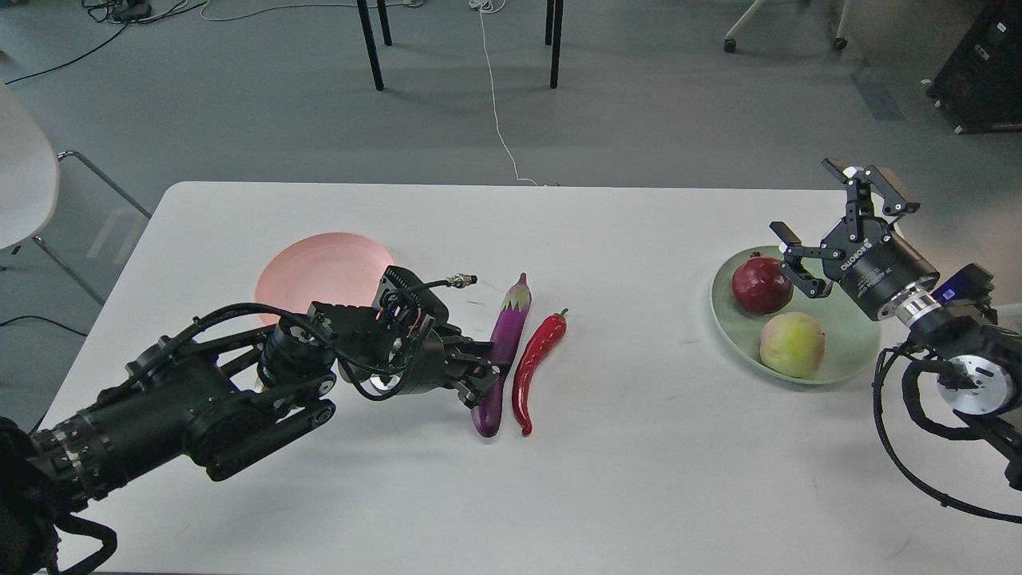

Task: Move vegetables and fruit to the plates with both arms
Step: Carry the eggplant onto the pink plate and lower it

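Observation:
A long purple eggplant point(511, 315) and a red chili pepper point(536, 359) lie side by side at the table's middle. My left gripper point(482, 372) is shut around the eggplant's lower half, which still rests on the table. The salmon pink plate point(319, 267) sits empty behind my left arm. At the right, the pale green plate point(858, 339) holds the dark-red pomegranate point(760, 283) and the yellow-green fruit point(790, 343). My right gripper point(808, 204) is open and empty, just behind and right of the pomegranate, over the plate's far rim.
The white table point(623, 479) ends just beyond the green plate on the right. Chair and table legs point(371, 44) and a white cable point(499, 120) are on the floor behind. A white chair point(24, 168) stands at the left.

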